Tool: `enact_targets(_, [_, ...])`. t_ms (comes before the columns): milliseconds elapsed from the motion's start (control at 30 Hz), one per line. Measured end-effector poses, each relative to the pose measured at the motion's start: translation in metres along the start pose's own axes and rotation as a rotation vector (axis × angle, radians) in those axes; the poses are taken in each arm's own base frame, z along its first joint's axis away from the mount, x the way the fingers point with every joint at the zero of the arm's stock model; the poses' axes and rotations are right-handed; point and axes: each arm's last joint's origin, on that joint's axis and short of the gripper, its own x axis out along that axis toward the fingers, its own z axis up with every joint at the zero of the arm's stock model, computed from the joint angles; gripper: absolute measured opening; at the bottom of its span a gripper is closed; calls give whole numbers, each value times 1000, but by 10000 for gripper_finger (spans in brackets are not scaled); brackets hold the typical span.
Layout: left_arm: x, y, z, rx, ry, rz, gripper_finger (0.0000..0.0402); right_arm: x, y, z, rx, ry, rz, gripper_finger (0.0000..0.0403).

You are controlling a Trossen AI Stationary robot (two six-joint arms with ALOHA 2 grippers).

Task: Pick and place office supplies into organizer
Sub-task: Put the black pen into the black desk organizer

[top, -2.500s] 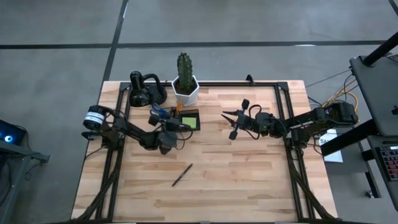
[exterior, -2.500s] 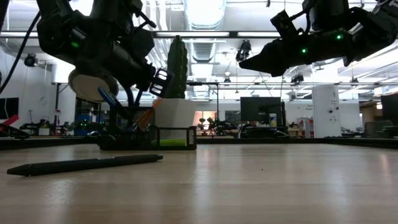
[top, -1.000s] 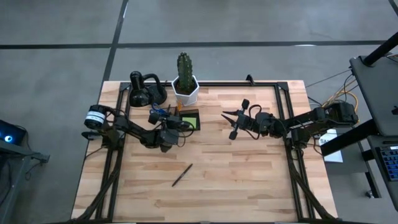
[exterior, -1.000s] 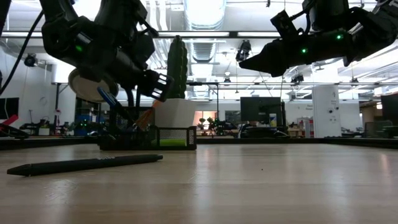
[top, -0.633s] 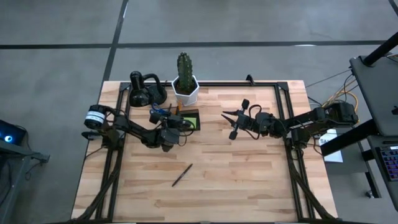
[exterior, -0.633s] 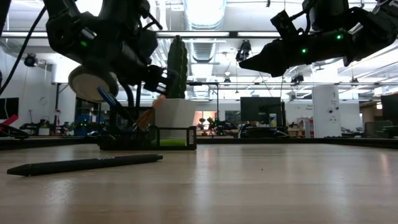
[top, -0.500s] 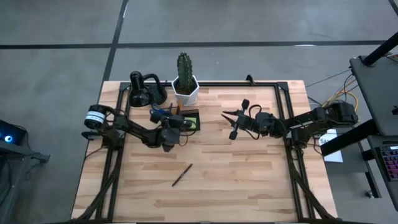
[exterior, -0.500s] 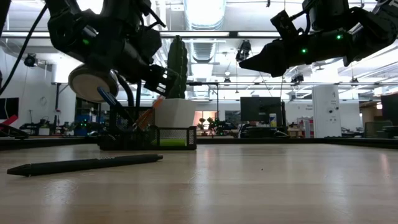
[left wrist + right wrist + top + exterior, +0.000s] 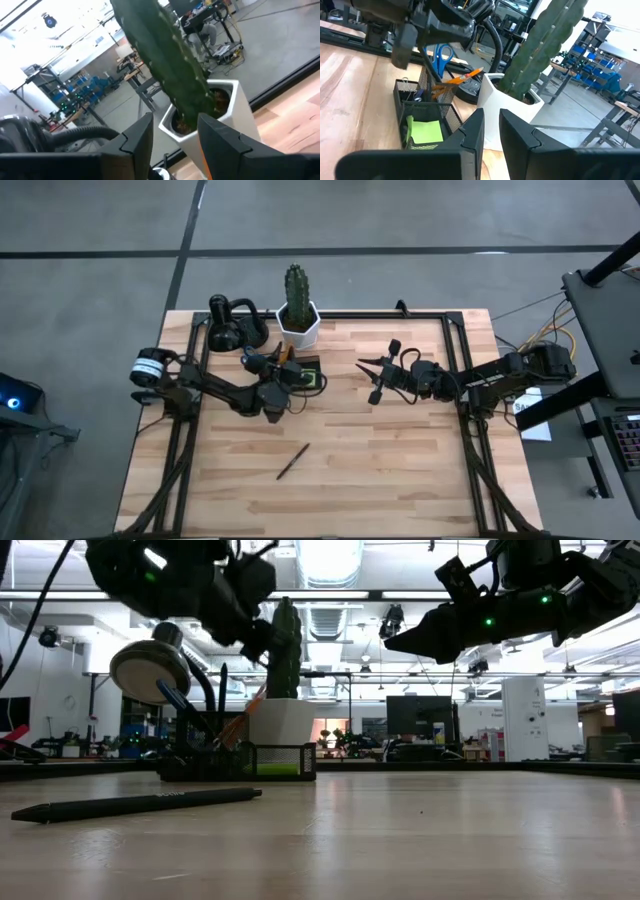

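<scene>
The dark mesh organizer (image 9: 306, 373) stands on the table in front of the white cactus pot (image 9: 298, 323). It holds blue-handled scissors (image 9: 440, 53), orange pencils (image 9: 460, 77) leaning out of it, and a lime-green sticky-note pad (image 9: 425, 131). A black pen (image 9: 293, 461) lies flat on the wood toward the near edge. My left gripper (image 9: 288, 377) hovers level above the organizer's left part, open and with nothing between its fingers (image 9: 141, 143). My right gripper (image 9: 366, 370) hangs level to the organizer's right, with a narrow empty gap between its fingers.
A black looped gadget (image 9: 232, 326) sits at the far left, beside the tall green cactus (image 9: 284, 648). Black frame rails run along the table's left, right and far sides. Bare wood lies between the pen and my right gripper.
My left gripper has risen a little, staying at the height of the cactus. It has also rolled about its pointing line and shifted a little toward the far edge, opening partway. My right arm has kept still.
</scene>
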Motion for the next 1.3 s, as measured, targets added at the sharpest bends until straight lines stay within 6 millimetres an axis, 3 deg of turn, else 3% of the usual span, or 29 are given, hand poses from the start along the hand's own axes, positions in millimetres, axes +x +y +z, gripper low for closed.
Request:
enact_targets(200, [-26, 11, 26, -15, -39, -71, 139, 0, 0, 0, 0, 0, 0, 48])
enact_targets(333, [-58, 17, 41, 16, -89, -157, 139, 0, 0, 0, -1, 3, 1, 48])
enact_targets(567, [-118, 34, 69, -84, -163, -322, 139, 0, 0, -1, 0, 7, 2, 48])
enact_targets(767, [-154, 52, 88, -157, -196, -426, 139, 0, 0, 0, -1, 3, 1, 48])
enact_targets(1067, [-173, 59, 88, -191, -242, -514, 139, 0, 0, 0, -22, -3, -1, 48])
enact_targets(1300, [-183, 63, 93, -295, -426, -822, 139, 0, 0, 1, -20, -8, -3, 48])
